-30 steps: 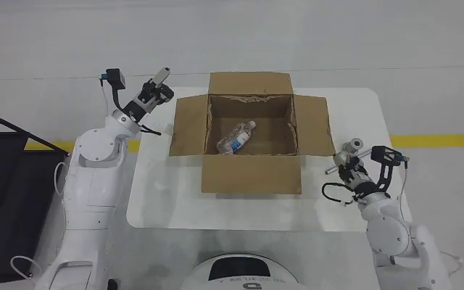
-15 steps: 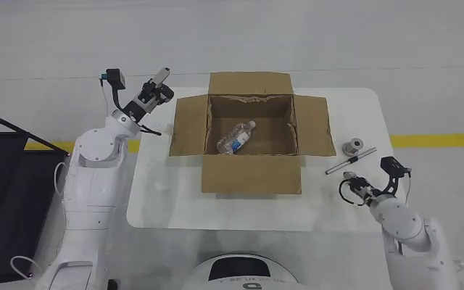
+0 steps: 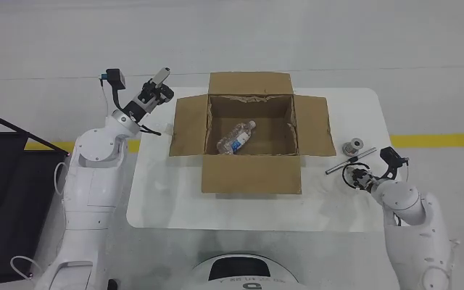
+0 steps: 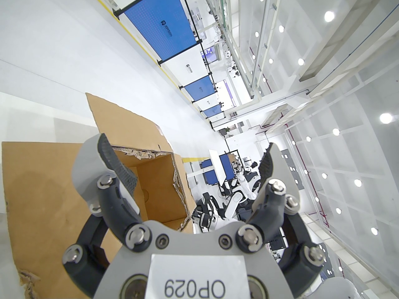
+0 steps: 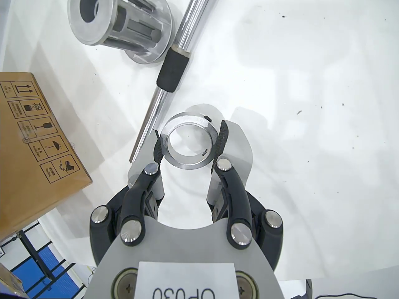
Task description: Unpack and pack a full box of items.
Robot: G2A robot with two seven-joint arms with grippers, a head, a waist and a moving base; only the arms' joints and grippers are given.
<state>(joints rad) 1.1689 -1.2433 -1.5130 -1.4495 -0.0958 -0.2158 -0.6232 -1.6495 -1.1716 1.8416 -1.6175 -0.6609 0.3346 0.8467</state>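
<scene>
The right hand [image 5: 190, 140] grasps a metal ring [image 5: 184, 162] low over the white surface [image 5: 296, 63]. A steel rod [image 5: 184, 29] lies just beside its fingers, with a flanged spool [image 5: 140, 29] beyond. Farther off, the open cardboard box [image 3: 250, 174] holds a bottle [image 3: 238, 136]. The left hand [image 4: 187, 150] hangs released beside the box's flap.

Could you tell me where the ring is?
The ring is gripped by the right hand, beside the rod, near the table's right edge in the top view.

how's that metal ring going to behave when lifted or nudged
The metal ring looks solid polished metal, so likely rigid and heavy for its size. Its smooth rim might slip in the fingers. On edge it could roll.
</scene>
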